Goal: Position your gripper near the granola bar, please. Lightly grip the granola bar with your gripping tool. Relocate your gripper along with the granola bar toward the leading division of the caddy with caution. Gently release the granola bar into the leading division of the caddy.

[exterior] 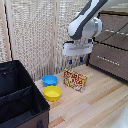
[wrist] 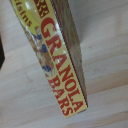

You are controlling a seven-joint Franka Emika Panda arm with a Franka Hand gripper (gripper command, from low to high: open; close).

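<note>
While the gripper [exterior: 76, 61] hovers, fingers parted and empty | granola bar [exterior: 75, 80] stands on edge on the table [exterior: 100, 107] directly beneath | long axis crosses the wrist view diagonally | caddy [exterior: 20, 95] well apart, toward the exterior view's left.

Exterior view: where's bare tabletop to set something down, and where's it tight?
Bare wood lies on the exterior view's right of the granola bar, running toward the drawer cabinet, and along the near edge in front of the yellow bowl. Crowded: blue bowl, yellow bowl and carton cluster beside the caddy. The tool hangs above the carton.
</note>
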